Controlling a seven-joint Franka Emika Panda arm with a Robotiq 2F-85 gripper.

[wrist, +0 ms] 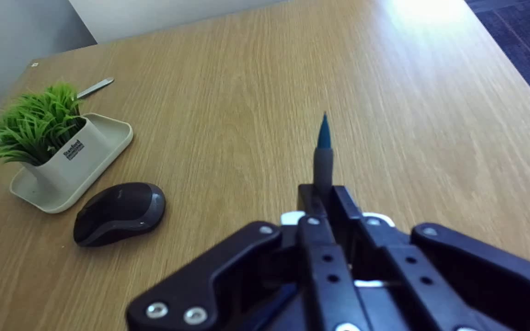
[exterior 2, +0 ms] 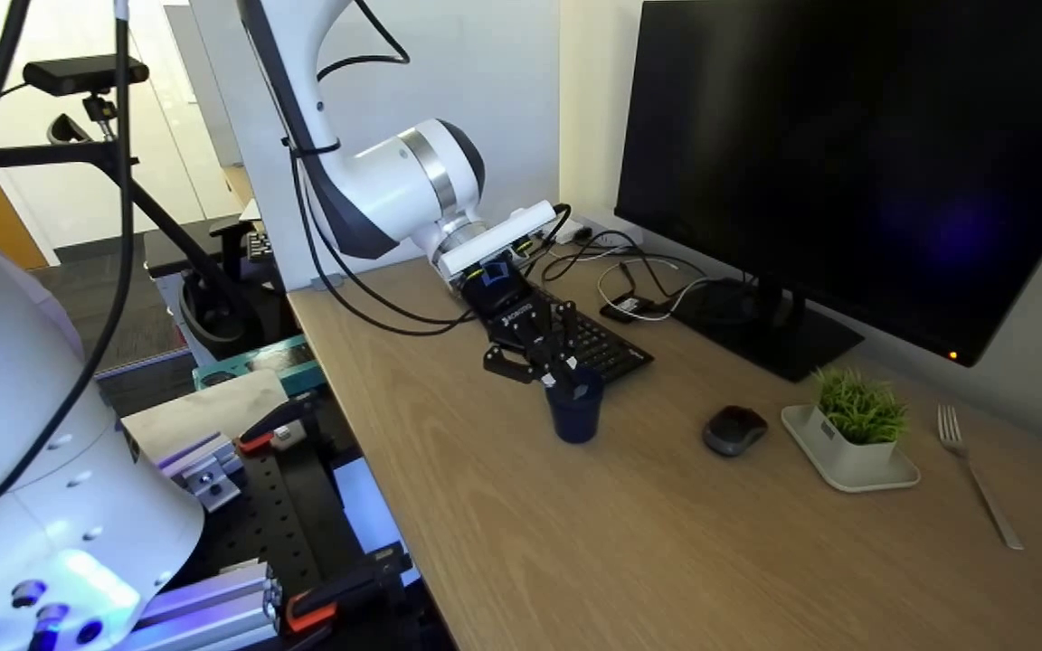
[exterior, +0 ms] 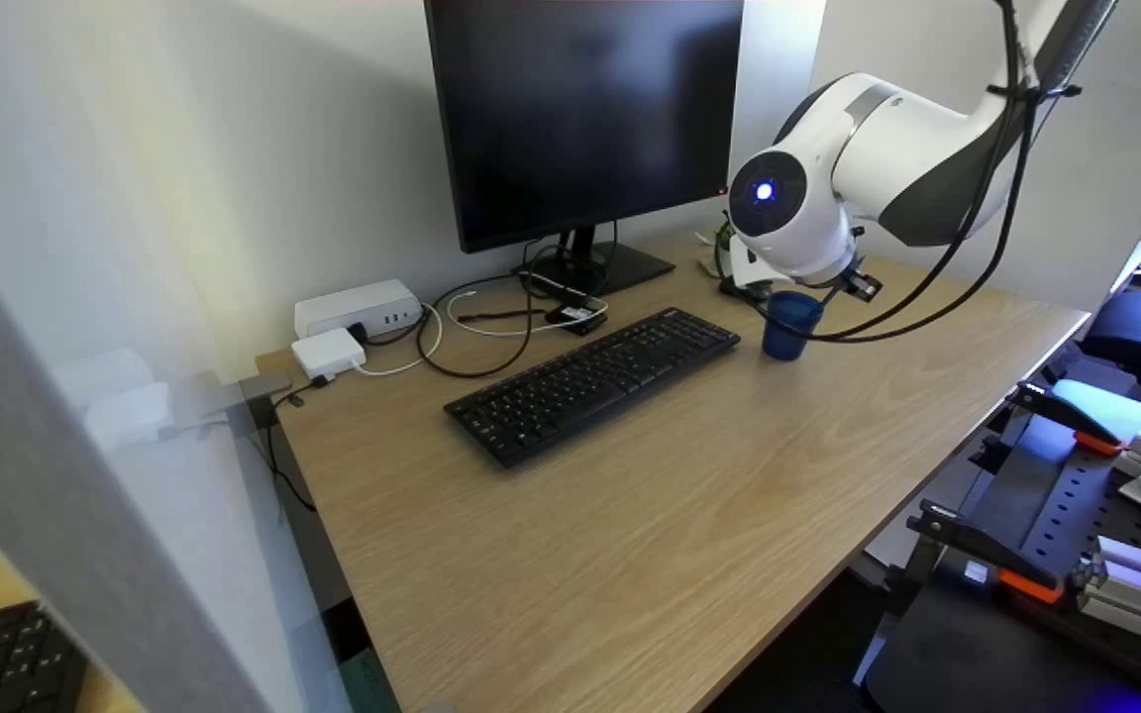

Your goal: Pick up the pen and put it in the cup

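The pincer (wrist: 328,196) pinches the pen (wrist: 323,163), whose pointed end juts beyond the grip. The cup (exterior 2: 575,421) stands upright just below the pincer; in the wrist view the mouse (wrist: 120,212) lies left of it

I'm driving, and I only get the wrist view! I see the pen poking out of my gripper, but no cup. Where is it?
Observer: In an exterior view, the cup stands upright on the desk, close by the gripper.
Operator: So my pen is near it, yay! Is there other stuff by the cup that I might bump?
Observer: Maybe: a black keyboard lies close to the cup, not touching it.
Operator: I see a mouse too. What big thing am I missing?
Observer: A monitor; it stands on the desk and looks dark.
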